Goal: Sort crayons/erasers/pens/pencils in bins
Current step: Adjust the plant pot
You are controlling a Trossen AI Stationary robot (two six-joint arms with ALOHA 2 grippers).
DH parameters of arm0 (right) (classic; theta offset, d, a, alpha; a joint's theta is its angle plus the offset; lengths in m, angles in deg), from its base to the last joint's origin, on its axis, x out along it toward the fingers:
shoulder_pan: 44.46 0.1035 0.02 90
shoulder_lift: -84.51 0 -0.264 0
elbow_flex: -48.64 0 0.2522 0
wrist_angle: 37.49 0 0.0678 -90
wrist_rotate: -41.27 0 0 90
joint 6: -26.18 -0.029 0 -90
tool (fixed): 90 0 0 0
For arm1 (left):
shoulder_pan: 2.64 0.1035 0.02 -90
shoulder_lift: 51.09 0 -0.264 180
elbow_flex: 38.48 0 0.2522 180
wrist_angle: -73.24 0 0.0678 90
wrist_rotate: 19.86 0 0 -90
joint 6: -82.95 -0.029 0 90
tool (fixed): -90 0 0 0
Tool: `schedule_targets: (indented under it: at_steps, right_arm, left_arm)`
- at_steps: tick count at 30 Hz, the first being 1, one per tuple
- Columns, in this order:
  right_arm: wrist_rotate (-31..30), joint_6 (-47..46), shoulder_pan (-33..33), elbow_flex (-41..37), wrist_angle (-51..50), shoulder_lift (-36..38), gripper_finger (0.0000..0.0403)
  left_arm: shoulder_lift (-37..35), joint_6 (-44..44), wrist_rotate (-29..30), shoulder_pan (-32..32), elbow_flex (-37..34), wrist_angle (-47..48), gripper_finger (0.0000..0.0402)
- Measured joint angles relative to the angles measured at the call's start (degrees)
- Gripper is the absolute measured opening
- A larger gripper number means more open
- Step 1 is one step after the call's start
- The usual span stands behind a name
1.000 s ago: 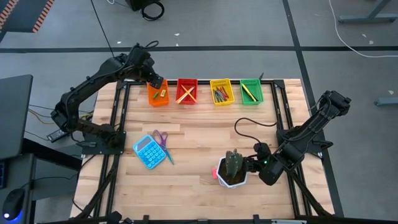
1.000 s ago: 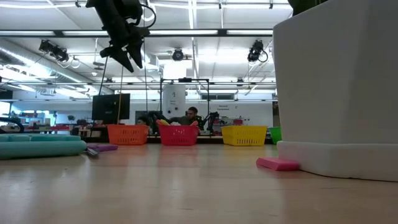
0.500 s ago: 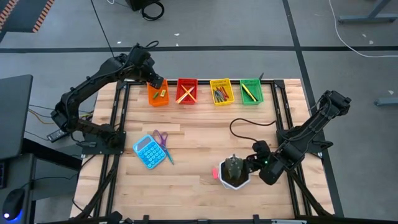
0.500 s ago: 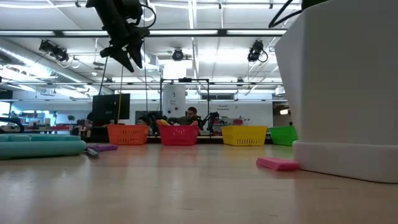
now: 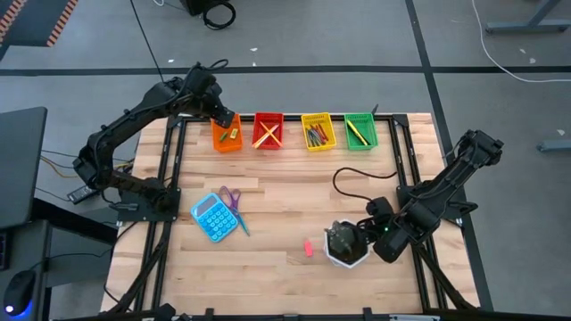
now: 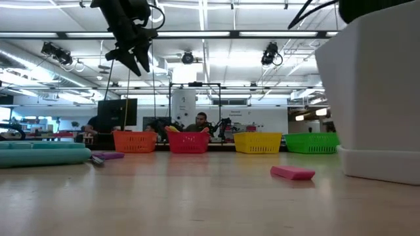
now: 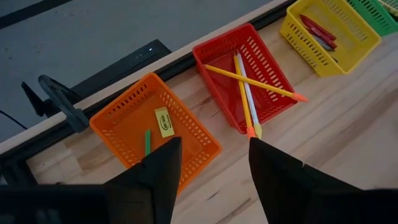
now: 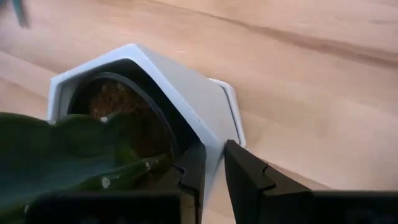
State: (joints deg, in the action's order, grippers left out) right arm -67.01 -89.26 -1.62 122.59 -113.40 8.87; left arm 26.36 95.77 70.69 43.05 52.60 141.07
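Observation:
Four bins stand in a row at the table's far edge: orange, red, yellow, green. A small eraser and a thin green stick lie in the orange bin, and long pencils lie in the red bin. A pink eraser lies flat on the wood near the front. My left gripper hangs open above the orange bin with nothing in it. My right gripper is shut on the white cactus pot, just right of the pink eraser. My right gripper holds the pot's rim wall on the side toward the table's right edge. One finger is inside the pot by the soil and the other is outside. The fingers slant down from above and from the right. Whether the pot's base rests on the table, I cannot tell.
A blue calculator and purple-handled scissors lie at the near left. A black cable loops over the wood behind the pot. In the low view the pot fills the right side, with the pink eraser beside it.
My right gripper has moved the cactus pot a short way toward the table's right edge. The pink eraser, which lay tight against the pot's left side, now lies apart from it. The eraser has stayed where it was.

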Motion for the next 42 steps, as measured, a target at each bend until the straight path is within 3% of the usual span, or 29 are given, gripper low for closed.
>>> schedule_targets:
  at_steps: [9, 21, 33, 42]
  right_arm:
    - [6.27, 3.74, 2.26, 2.26, -2.93, 0.07, 0.0059]
    - [6.47, -8.23, 9.63, 2.32, -9.42, 0.24, 0.0059]
    - [6.74, -10.44, 10.77, 2.31, -10.91, 0.22, 0.0059]
    - [6.54, -9.93, 10.79, 2.25, -10.51, 0.22, 0.0068]
  left_arm:
    - [0.02, -0.11, -0.77, -0.01, -0.02, -0.13, 0.019]
    - [0.02, -0.21, -2.3, -4.54, -0.02, 0.19, 0.0176]
    - [0.02, -7.06, -4.98, -23.13, -0.02, -0.1, 0.0172]
    - [0.25, -4.93, -4.92, -37.16, -0.04, -9.94, 0.0172]
